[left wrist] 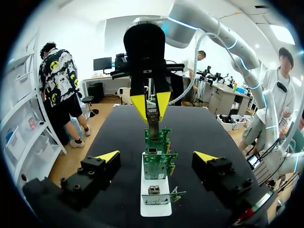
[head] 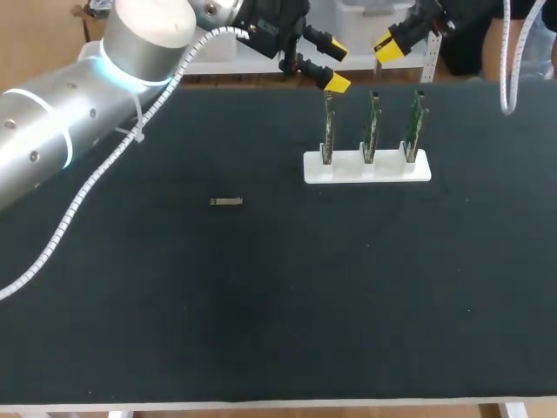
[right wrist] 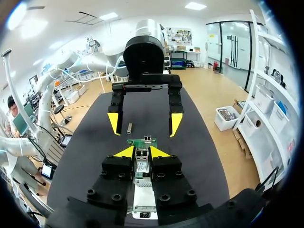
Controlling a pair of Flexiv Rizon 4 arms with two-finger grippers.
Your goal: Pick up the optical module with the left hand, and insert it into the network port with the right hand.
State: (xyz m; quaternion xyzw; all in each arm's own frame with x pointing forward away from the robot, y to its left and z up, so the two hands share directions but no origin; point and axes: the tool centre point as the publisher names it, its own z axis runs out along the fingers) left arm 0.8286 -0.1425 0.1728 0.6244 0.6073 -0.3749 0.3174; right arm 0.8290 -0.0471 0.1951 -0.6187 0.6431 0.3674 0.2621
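The black cloth-covered desk (head: 261,305) carries everything. The thick silver left arm (head: 78,131) comes in from its own side and ends in the left claw (head: 338,67), which is released, its yellow-tipped fingers spread wide. This claw hangs just beside the end of the white slotted plastic holder (head: 365,170) and above it.

In its wrist view, the three upright green circuit boards (head: 372,122) stand in the holder in a row running straight ahead of this claw, between the lines of its two fingers. The nearer boards each show a small metal network port (left wrist: 153,190).

The right claw (right wrist: 142,153) hangs over the same row and faces the left claw across the boards. It is clenched, its two yellow tips pressing from both sides on a short silvery oblong module (right wrist: 141,166). In the right wrist view the top edge of one green board lies just ahead of these tips, and the white holder is under the claw. Which board that is cannot be told.

A slim grey metal optical module (head: 226,201) lies flat on the bare desk, well apart from both claws, on the left arm's side of the holder.
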